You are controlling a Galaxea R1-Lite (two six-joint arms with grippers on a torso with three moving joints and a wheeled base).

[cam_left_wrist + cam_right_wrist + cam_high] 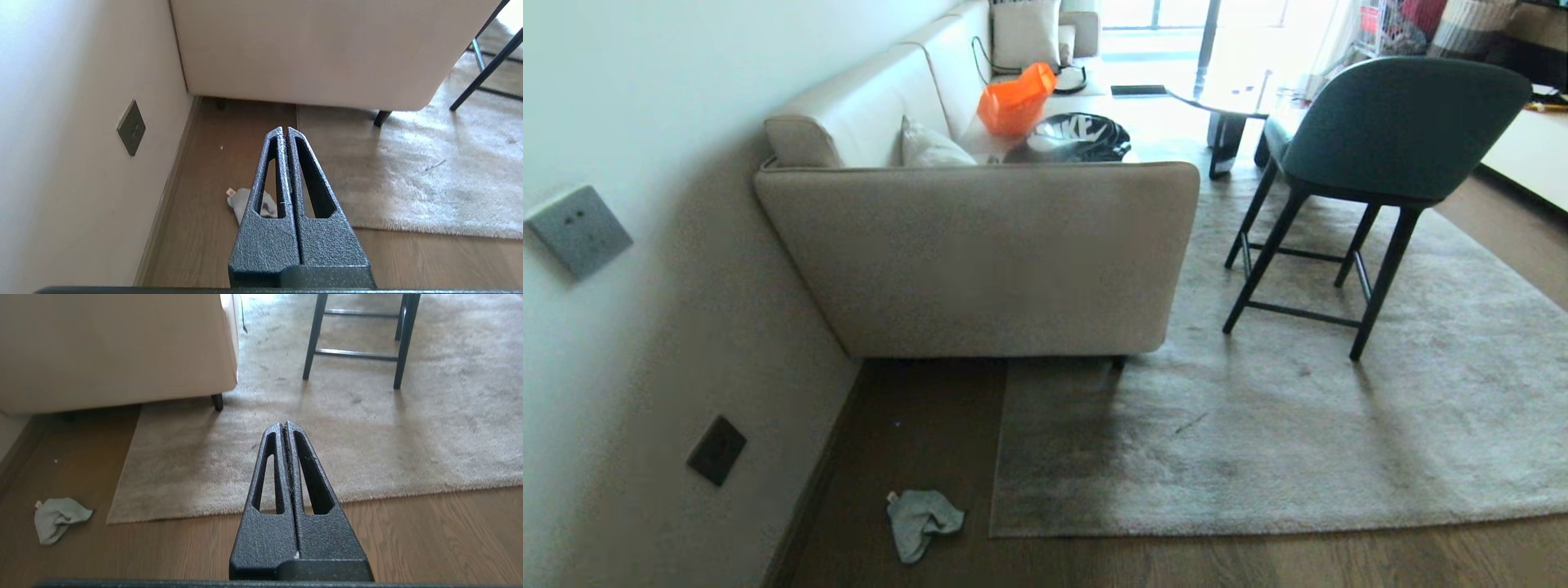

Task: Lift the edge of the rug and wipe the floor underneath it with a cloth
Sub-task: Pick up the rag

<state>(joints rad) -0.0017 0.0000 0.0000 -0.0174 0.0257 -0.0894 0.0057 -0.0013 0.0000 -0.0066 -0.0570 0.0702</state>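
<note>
A large grey-beige rug lies flat, its near rug edge (pixel 1258 523) straight and its square corner (pixel 995 531) beside the floor (pixel 931 425) of brown planks. The small pale grey-blue cloth (pixel 920 523) lies crumpled on the planks just left of that corner, near the wall. My left gripper (pixel 284 130) hangs shut and empty above the floor, and the cloth (pixel 241 200) shows partly behind its fingers. The right gripper (pixel 284 424) is shut and empty too, held above the rug edge (pixel 229 512); the cloth (pixel 57 518) lies far off to its side. Neither arm shows in the head view.
A beige sofa (pixel 980 253) stands against the left wall (pixel 645 327), one leg on the rug. A green chair (pixel 1380 139) with black legs stands on the rug to the right. Low on the wall is a dark socket (pixel 716 450).
</note>
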